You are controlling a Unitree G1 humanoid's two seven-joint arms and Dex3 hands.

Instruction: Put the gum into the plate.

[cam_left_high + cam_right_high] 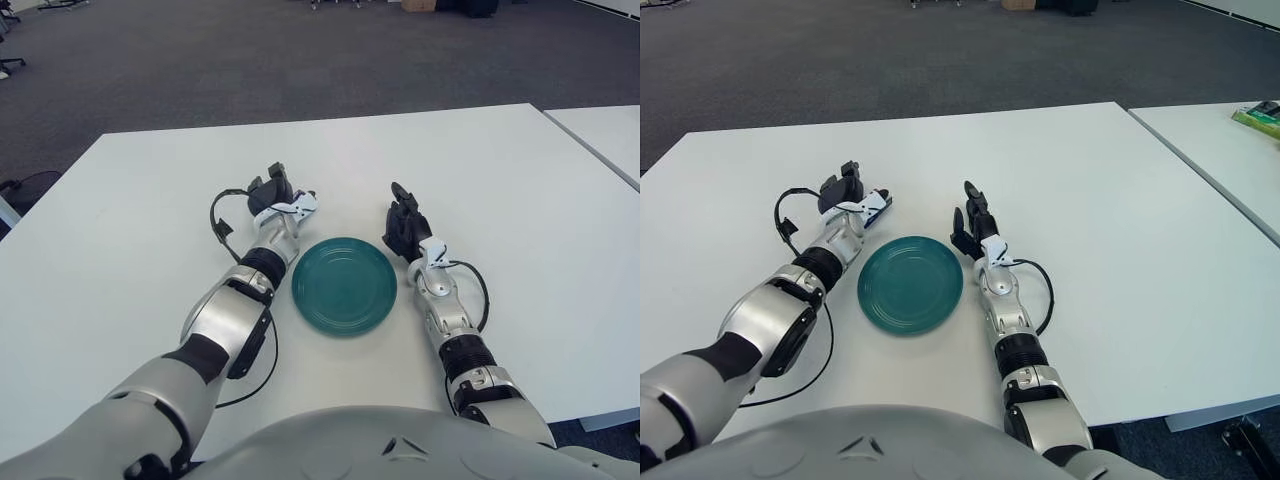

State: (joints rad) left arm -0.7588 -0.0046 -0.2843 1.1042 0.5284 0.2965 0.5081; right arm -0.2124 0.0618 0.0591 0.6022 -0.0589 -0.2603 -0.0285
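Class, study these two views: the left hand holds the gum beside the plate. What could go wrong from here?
1. The left hand grips the gum beyond the plate's far-left rim; released now, it would probably land on the table.
2. Carried low, it might knock the rim.

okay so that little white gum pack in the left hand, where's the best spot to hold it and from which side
Judging by its pose, hold the gum pack across its narrow faces near the wrist-side end, coming from the plate's far-left side as the left hand does. That leaves the long end free, pointing right, just beyond the plate's far-left rim. The exact finger contact is too small to see. The right hand shows by the plate's right rim.
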